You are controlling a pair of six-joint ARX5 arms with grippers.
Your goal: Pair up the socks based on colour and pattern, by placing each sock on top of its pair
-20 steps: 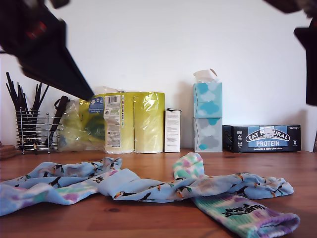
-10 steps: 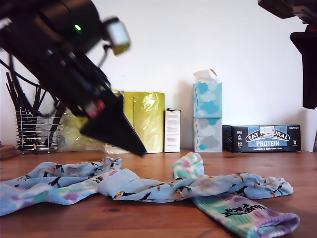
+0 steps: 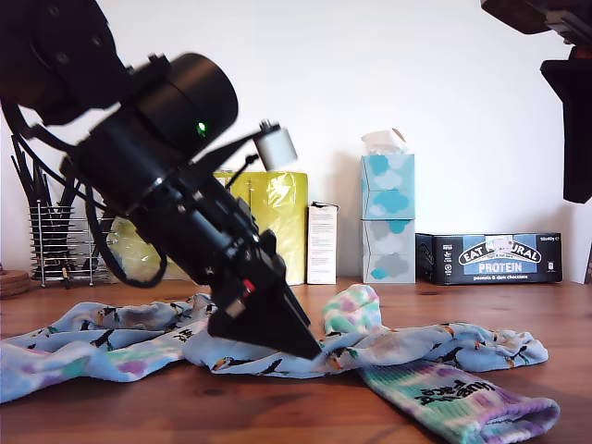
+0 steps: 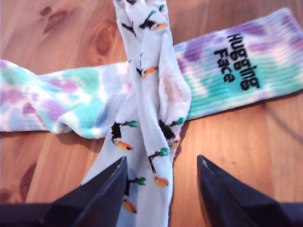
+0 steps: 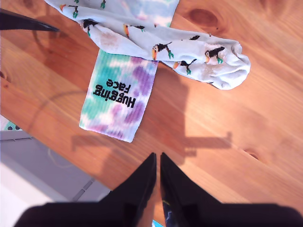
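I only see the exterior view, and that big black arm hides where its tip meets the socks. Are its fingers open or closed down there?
Observer: Open. In the first wrist view, the fingers of my first gripper stand apart, either side of the bird-print sock, not yet closed on it.
Visitor: What lies under that sock?
Observer: The tie-dye sock; the bird-print one crosses over it beside black lettering reading "Hugging Face".
Visitor: And the other arm?
Observer: My second gripper has its fingers shut on nothing, above the table near its edge.
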